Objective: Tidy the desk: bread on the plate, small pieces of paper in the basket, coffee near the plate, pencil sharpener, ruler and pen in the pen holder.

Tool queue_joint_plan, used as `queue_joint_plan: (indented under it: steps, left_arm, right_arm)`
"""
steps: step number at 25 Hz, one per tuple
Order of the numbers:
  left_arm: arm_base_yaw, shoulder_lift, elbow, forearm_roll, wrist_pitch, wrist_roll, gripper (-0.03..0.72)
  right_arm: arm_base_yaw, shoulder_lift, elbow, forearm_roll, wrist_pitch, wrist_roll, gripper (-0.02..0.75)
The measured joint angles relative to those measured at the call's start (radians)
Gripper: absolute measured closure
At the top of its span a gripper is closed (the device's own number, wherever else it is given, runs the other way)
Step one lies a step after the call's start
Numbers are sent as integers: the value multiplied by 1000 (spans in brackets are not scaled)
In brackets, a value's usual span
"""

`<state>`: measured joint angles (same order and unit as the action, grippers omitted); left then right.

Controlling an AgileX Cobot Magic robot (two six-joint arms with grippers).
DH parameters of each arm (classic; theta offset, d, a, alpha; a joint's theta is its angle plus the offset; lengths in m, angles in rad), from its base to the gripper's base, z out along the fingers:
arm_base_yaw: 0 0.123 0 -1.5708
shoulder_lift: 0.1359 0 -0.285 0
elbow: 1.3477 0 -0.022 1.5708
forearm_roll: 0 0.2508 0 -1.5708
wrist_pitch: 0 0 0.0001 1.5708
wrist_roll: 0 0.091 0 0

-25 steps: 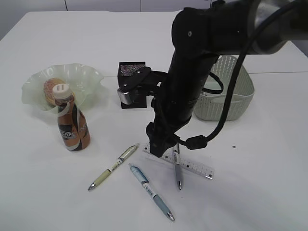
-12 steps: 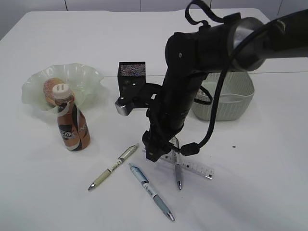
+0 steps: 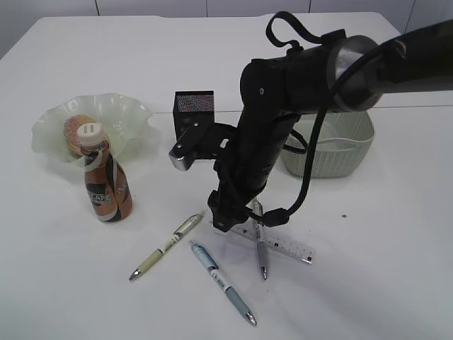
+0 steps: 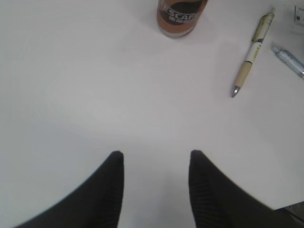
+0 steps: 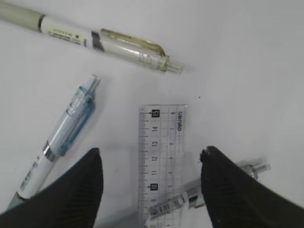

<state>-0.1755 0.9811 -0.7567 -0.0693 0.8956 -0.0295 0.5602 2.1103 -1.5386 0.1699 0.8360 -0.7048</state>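
My right gripper [image 3: 225, 218] is open and hangs low over the left end of the clear ruler [image 3: 283, 245]. In the right wrist view the ruler [image 5: 161, 152] lies between the open jaws [image 5: 152, 164], with a grey pen [image 5: 213, 187] crossing it. A blue pen [image 5: 61, 137] and a beige pen [image 5: 95, 40] lie beside it. My left gripper [image 4: 154, 159] is open and empty over bare table. The black pen holder [image 3: 195, 108] stands behind the arm. Bread [image 3: 73, 129] lies on the green glass plate [image 3: 127, 110], with the coffee bottle [image 3: 107, 183] in front. No sharpener or paper shows.
A pale green basket [image 3: 347, 152] stands at the right behind the arm. The beige pen [image 3: 167, 245], blue pen [image 3: 221, 281] and grey pen [image 3: 261, 256] lie on the white table near the front. The coffee bottle's base [image 4: 180, 16] shows in the left wrist view.
My right arm has come down and a little left, bringing the open gripper closer over the ruler's left end. Nothing on the table has moved.
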Motion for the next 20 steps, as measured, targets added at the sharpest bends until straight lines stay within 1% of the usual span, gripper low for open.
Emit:
queue_joint_plan:
  steps: [8, 20]
  left_arm:
    - [0, 0, 0, 0, 0, 0, 361]
    - [0, 0, 0, 0, -2, 2, 363]
  right_arm:
    - [0, 24, -4, -4, -20, 79, 260]
    - [0, 57, -6, -33, -32, 106, 260]
